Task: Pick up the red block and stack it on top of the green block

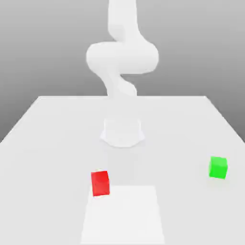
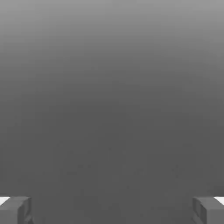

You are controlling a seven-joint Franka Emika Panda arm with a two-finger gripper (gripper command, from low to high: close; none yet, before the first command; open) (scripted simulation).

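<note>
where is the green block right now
In the exterior view the green block sits on the white table near its right edge, apart from the red block, which lies toward the left, nearer the camera.

The exterior view looks from above and in front across the flat white table point(image 1: 43, 143) toward the white robot arm point(image 1: 122, 62), while the hand view faces plain grey background past its grey fingertips point(image 2: 15, 210).

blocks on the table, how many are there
2. The red block sits toward the exterior view's left, near the front. The green block sits apart at the exterior view's right. Nothing seems hidden.
</note>
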